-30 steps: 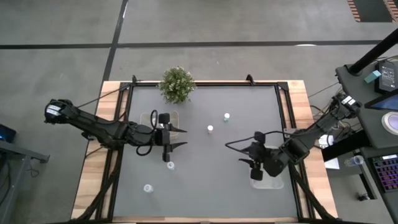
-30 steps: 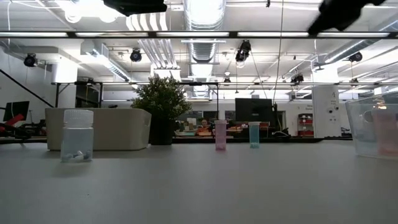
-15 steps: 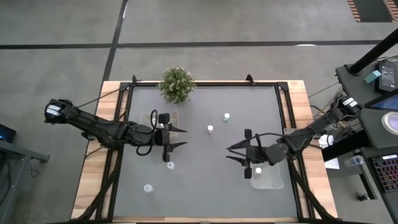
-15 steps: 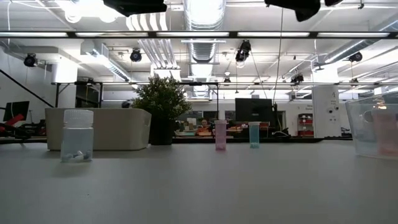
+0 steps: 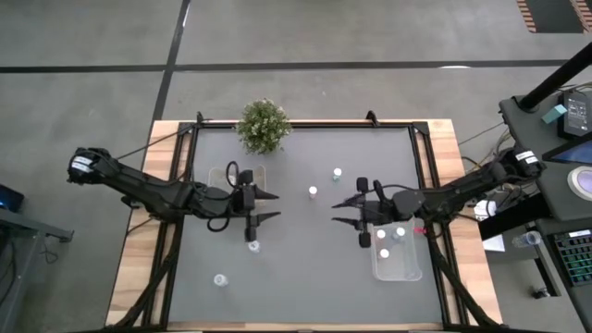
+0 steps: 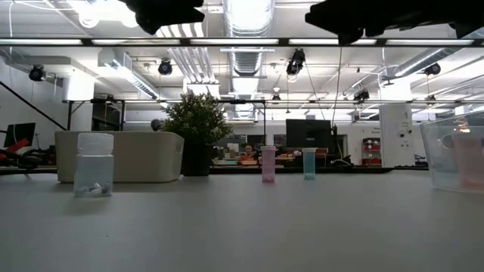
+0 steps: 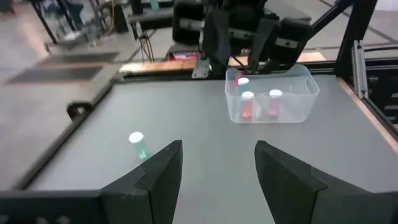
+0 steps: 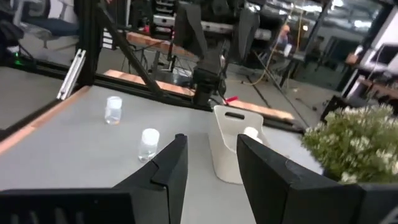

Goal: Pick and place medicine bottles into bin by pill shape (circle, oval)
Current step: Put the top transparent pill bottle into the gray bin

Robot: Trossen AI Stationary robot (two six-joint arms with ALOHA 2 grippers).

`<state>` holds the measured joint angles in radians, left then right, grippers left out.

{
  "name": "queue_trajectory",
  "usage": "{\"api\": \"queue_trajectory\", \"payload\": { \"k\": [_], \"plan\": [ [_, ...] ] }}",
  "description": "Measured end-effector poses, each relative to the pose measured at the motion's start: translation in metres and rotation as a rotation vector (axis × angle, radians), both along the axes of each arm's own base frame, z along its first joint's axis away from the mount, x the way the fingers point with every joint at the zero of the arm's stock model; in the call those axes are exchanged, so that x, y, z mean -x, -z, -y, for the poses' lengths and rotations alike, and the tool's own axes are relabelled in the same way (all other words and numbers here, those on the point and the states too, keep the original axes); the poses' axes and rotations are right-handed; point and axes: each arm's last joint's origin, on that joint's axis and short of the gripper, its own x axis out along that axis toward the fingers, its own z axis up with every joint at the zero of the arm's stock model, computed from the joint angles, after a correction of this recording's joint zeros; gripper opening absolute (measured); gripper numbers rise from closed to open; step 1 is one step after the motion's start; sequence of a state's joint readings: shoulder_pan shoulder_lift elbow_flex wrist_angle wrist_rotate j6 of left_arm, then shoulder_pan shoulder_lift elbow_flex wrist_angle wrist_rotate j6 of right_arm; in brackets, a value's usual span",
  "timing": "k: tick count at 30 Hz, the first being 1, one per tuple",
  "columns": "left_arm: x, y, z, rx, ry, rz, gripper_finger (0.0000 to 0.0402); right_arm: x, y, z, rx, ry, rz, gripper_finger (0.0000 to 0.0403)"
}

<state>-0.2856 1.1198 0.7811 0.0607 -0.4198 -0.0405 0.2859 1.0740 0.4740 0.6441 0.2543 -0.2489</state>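
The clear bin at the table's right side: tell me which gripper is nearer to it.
Right. The right gripper hovers open just off the clear bin's upper-left corner, toward mid-table. The left gripper hovers open far across the table, beside the white bin on the left.

i count four medicine bottles loose on the grey table, all upright with white caps. two stand near each other in the middle: a pink-tinted bottle (image 5: pixel 314 191) and, just beyond it toward the plant side, a teal-tinted bottle (image 5: pixel 337 173). on my left half, one clear bottle (image 5: pixel 253 246) stands close under the left arm, and another clear bottle (image 5: pixel 220 279) sits nearer the table's front edge. in the clear bin (image 5: pixel 404 270) on my right, three bottles (image 7: pixel 256 103) stand upright together, at least one pink. the white bin (image 8: pixel 231 146) on my left holds one white-capped bottle (image 8: pixel 250 132), mostly hidden by its wall.
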Motion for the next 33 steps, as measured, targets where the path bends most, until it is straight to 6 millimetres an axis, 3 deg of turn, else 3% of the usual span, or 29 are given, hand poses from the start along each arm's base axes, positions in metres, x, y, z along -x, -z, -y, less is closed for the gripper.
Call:
{"api": "queue_trajectory", "payload": {
  "k": [6,15,33],
  "plan": [
    [-0.015,0.014,0.009,0.117,-0.023,-0.048,0.0183,0.003,-0.004,0.000,0.059,-0.008,0.020,0.0125],
    [-0.032,0.018,0.023,0.301,-0.119,-0.273,0.0183,0.018,0.011,0.003,0.075,-0.059,0.083,0.0121],
    [-0.064,0.033,0.046,0.669,-0.431,-1.046,0.0182,0.025,0.012,0.005,0.105,-0.053,0.141,0.0114]
  ]
}}
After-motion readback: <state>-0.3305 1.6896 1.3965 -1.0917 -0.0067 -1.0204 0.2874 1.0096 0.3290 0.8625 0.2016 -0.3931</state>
